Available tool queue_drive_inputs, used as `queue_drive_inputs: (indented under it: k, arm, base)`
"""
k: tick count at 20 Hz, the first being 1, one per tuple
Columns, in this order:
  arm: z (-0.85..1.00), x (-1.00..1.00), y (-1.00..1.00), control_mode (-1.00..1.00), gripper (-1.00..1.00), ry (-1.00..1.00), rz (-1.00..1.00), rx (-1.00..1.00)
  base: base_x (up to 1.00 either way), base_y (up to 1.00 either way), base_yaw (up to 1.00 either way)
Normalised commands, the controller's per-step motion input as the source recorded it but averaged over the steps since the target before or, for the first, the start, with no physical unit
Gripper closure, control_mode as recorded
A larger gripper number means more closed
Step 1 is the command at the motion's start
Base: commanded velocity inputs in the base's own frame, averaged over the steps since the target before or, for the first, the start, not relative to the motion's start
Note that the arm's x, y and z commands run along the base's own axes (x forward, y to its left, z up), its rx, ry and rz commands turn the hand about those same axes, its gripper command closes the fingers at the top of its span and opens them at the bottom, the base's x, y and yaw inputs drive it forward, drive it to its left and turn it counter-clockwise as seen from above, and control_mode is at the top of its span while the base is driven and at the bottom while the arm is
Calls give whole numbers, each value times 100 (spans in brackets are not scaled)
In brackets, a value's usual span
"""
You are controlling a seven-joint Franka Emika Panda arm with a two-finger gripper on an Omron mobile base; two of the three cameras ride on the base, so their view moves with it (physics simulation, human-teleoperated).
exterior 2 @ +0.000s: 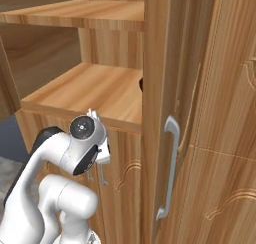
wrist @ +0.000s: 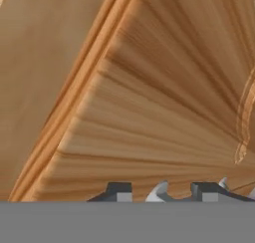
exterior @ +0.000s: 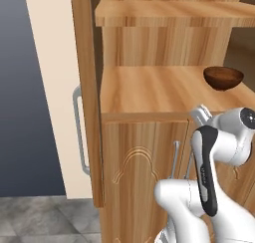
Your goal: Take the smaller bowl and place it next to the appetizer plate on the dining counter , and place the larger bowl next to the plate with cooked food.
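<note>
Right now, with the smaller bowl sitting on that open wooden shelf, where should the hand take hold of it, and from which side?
Probably by the rim. The smaller bowl sits upright, mouth open upward, at the right end of the lower shelf, so one finger could go inside and one outside its wall. The upper shelf overhangs it, so coming in from the open front, angled slightly down, looks safer than straight from above.

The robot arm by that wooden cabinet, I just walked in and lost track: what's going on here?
The white robot arm is folded low in front of a wooden cabinet, holding nothing. Its hand faces the cabinet's wood panelling up close, dark fingertips apart with nothing between them. The small glossy reddish-brown bowl sits untouched on the open wooden shelf above.
</note>
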Motion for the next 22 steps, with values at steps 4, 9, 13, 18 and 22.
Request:
queue_drive_inputs:
  k: [4,9,13,18,22]
  arm:
    - [10,-9,3,-100,-100,-4,0,-2]
    - [64,-93,13,-100,-100,-26,0,-13]
    - [80,-36,23,-100,-100,-30,-15,-24]
    - [54,1,-14,-100,-100,-32,-28,-17]
    - [27,0,-51,-100,-100,-23,-42,0]
  base:
    - [0,8,10]
    - [0,0,0]
    - [0,0,0]
    - [0,0,0]
    - [0,0,0]
